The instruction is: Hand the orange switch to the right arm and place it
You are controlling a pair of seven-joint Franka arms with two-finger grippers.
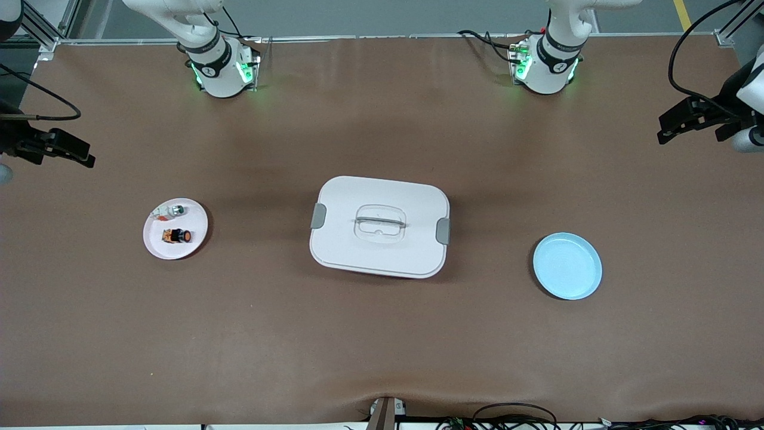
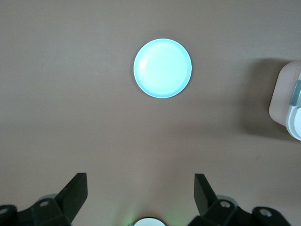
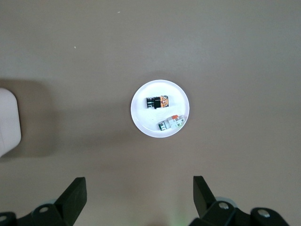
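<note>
The orange switch (image 1: pixel 177 236), black with an orange cap, lies on its side on a small white plate (image 1: pixel 156 248) toward the right arm's end of the table. It also shows in the right wrist view (image 3: pixel 157 102), lying on the plate (image 3: pixel 141 123). My right gripper (image 1: pixel 83 154) is open and holds nothing, high over the table's edge at that end; in its wrist view (image 3: pixel 139 193) the plate lies well off from the fingertips. My left gripper (image 1: pixel 664 130) is open and holds nothing, high over the left arm's end of the table (image 2: pixel 141 193).
A small silver-and-white piece (image 1: pixel 175 210) shares the white plate with the switch (image 3: pixel 170 123). A white lidded box (image 1: pixel 379 226) with grey latches stands mid-table. A light blue plate (image 1: pixel 567 266) sits toward the left arm's end and shows in the left wrist view (image 2: pixel 162 68).
</note>
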